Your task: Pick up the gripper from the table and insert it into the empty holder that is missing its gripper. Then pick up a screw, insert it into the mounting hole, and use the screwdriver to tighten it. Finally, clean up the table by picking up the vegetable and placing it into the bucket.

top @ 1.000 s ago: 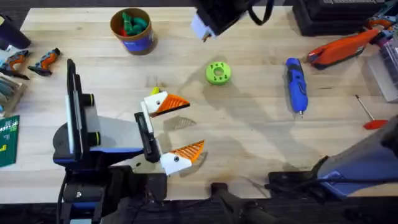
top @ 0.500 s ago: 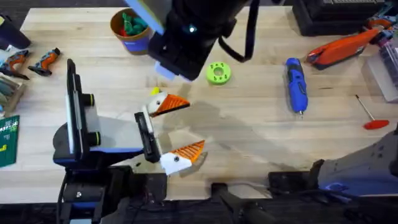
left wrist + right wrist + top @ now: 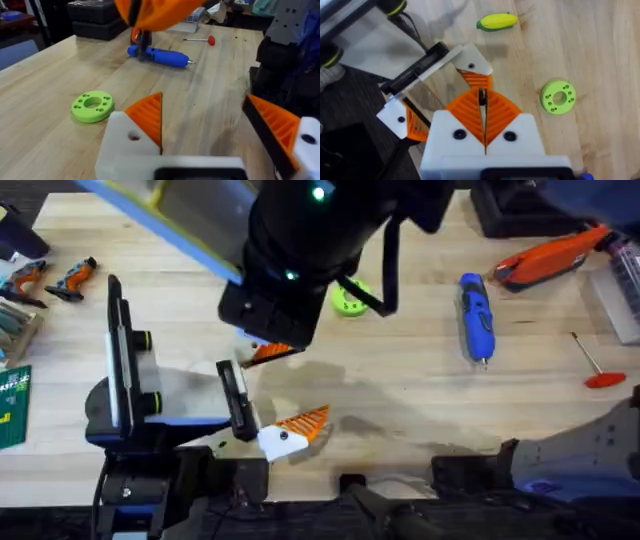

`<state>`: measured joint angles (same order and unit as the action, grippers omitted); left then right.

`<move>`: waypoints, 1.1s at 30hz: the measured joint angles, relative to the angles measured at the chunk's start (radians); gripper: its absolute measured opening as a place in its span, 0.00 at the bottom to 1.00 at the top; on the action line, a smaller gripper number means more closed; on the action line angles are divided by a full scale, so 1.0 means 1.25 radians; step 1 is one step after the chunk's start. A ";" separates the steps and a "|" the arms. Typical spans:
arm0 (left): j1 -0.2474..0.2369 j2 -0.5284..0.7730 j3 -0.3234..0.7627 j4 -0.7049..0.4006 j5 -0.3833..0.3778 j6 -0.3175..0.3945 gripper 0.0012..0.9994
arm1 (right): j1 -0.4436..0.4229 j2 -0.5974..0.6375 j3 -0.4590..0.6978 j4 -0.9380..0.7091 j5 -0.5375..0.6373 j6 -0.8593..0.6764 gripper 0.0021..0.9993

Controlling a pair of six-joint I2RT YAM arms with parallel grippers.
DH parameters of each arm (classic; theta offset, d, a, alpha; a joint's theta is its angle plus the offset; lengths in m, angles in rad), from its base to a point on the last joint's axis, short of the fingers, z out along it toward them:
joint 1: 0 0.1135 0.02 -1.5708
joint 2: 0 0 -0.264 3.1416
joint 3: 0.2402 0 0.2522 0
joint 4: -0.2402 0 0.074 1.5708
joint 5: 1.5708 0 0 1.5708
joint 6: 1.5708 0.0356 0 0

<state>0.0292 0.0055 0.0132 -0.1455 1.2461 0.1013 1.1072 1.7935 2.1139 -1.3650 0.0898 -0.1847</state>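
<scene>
The right gripper point(image 3: 482, 120) hangs above the table point(image 3: 420, 410), directly over the upper white finger mount point(image 3: 470, 62) of the left gripper point(image 3: 275, 395). Its two orange ribbed pads point(image 3: 465, 112) are pressed together, with a small dark screw pinched between their tips. In the overhead view the right arm point(image 3: 310, 250) appears large, dark and blurred, and it covers most of that upper mount.

The left gripper lies low over the table with its fingers spread wide. Each white mount carries an orange ribbed piece: the upper one point(image 3: 150, 117) and the lower one point(image 3: 305, 422).

The vegetable point(image 3: 496, 21), yellow with a green end, lies flat on the table just beyond the upper mount of the left gripper, close to it but not touching. It is also apart from the closed pads of the right gripper, on the far side of that mount.

The green disc point(image 3: 558, 97) lies beside the left gripper, away from the vegetable. The screwdriver point(image 3: 476, 316) lies farther away from the left gripper than the disc, flat on the wood. A thin rod with a red handle point(image 3: 595, 366) lies beyond the screwdriver, and a large orange-and-black tool point(image 3: 550, 260) is near the far edge of the table.
</scene>
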 joint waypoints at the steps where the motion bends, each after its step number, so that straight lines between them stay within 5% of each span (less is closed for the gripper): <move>1: 0.000 0.000 0.000 0.000 0.000 0.000 0.99 | 0.003 0.000 0.000 -0.003 0.000 -0.005 0.00; 33: 0.000 0.000 0.000 0.000 0.000 0.000 0.99 | 0.014 0.056 0.000 0.000 -0.037 -0.116 0.00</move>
<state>0.0292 0.0055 0.0132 -0.1452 1.2461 0.1013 1.1248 1.8637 2.1139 -1.3655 0.0437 -0.3302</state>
